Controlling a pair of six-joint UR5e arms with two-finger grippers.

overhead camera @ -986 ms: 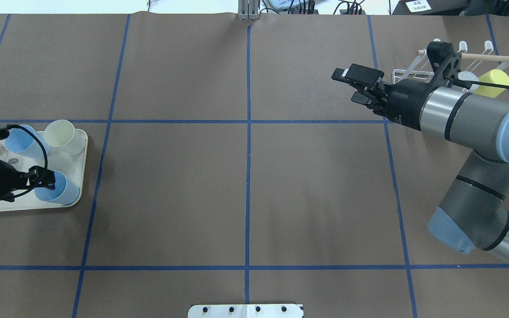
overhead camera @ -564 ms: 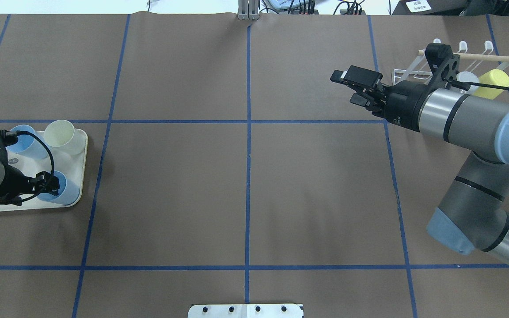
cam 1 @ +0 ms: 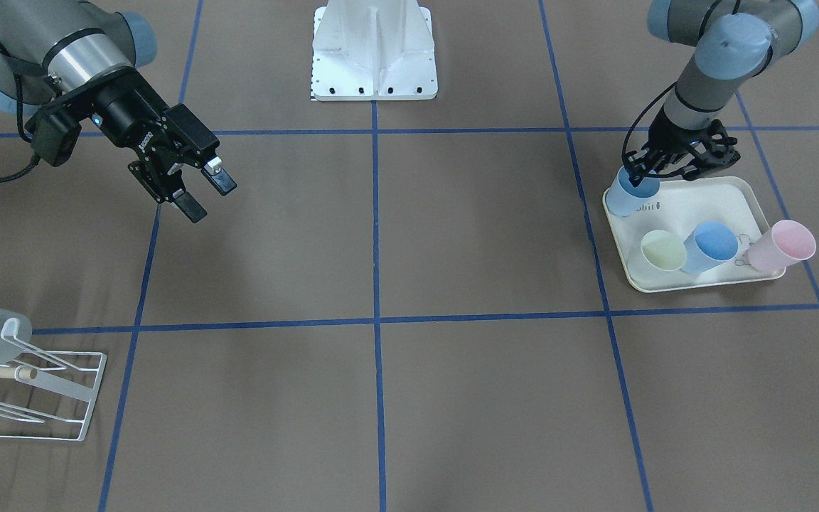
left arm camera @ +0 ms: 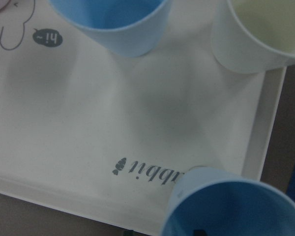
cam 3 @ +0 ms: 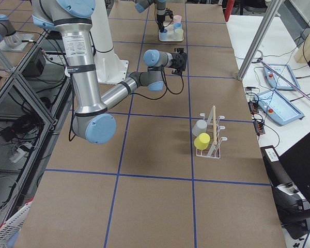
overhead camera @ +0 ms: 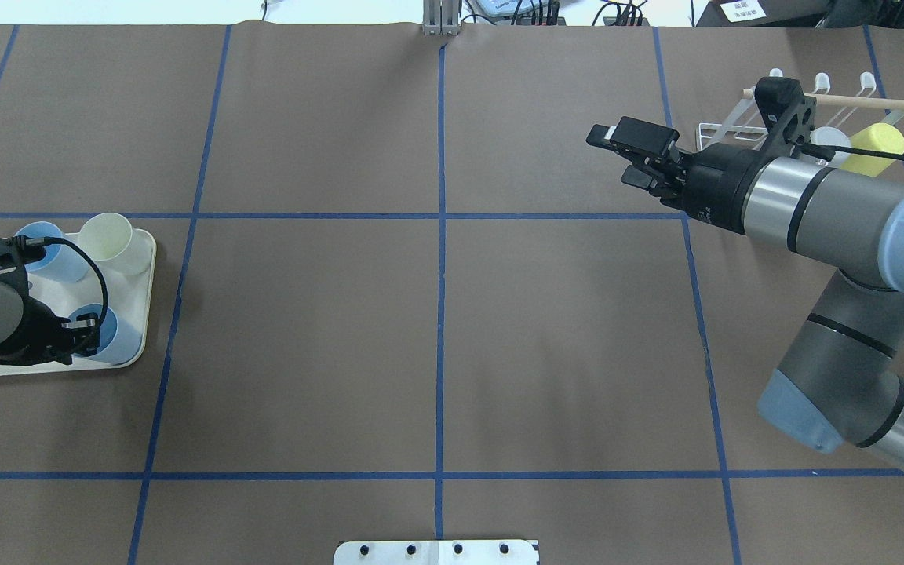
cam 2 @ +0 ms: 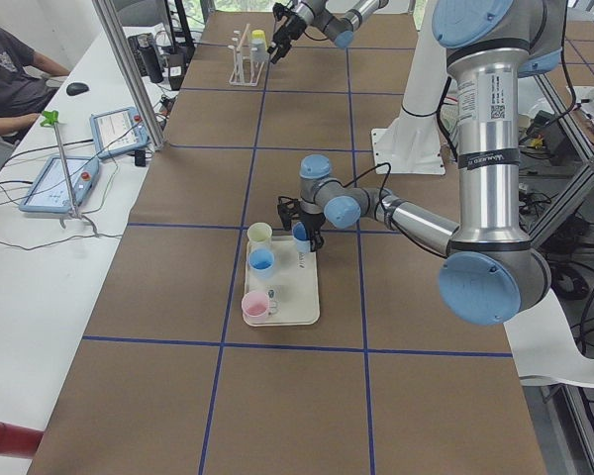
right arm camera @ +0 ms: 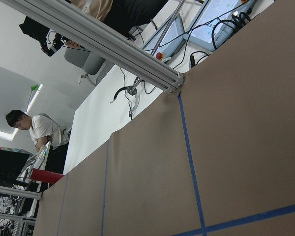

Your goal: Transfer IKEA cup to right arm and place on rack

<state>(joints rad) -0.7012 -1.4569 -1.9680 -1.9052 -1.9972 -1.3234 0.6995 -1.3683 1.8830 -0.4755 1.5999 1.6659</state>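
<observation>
Smooth tapered blue cup [cam 1: 630, 193] on round-cornered cream tray [cam 1: 697, 203]

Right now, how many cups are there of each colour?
Blue cups: 2
Pink cup: 1
Pale yellow cup: 1
Bright yellow cup: 1
Grey cup: 1
Total: 6
</observation>
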